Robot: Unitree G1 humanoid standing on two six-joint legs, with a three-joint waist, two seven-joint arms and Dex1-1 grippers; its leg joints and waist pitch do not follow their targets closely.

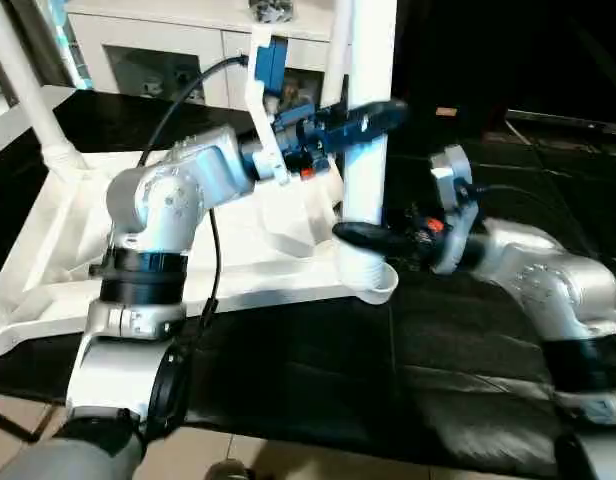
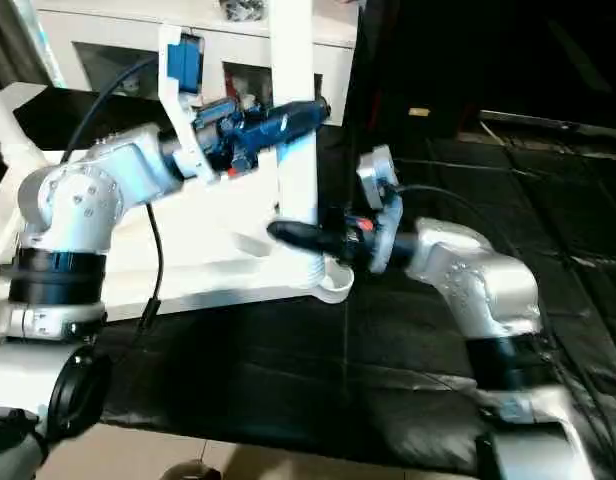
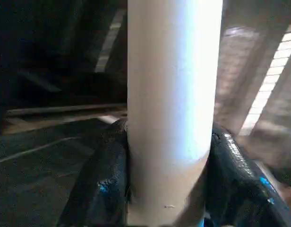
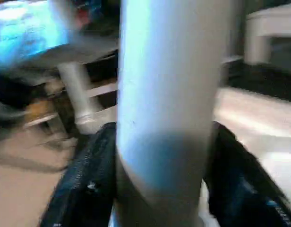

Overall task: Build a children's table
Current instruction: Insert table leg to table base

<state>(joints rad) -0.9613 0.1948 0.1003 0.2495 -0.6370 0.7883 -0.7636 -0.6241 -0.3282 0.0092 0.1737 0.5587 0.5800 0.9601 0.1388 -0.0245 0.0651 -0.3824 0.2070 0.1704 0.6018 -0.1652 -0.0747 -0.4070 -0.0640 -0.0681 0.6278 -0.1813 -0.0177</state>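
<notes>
So the tabletop [image 1: 238, 275] is lying upside down on the black mat [image 1: 318, 380], ribbed underside up. One white leg [image 1: 368, 150] is held upright over the near corner socket [image 1: 373, 280], and another leg [image 1: 28, 90] is stuck in the far left corner, leaning a bit. Both grippers are on the near leg: the left gripper [image 1: 373, 118] pinches it higher up, fingers [image 3: 100, 184] tight against both sides of the tube. The right gripper [image 1: 363, 236] clamps it low, just above the socket, one finger [image 4: 84, 189] on each side. White cabinet [image 1: 188, 45] sits behind.
</notes>
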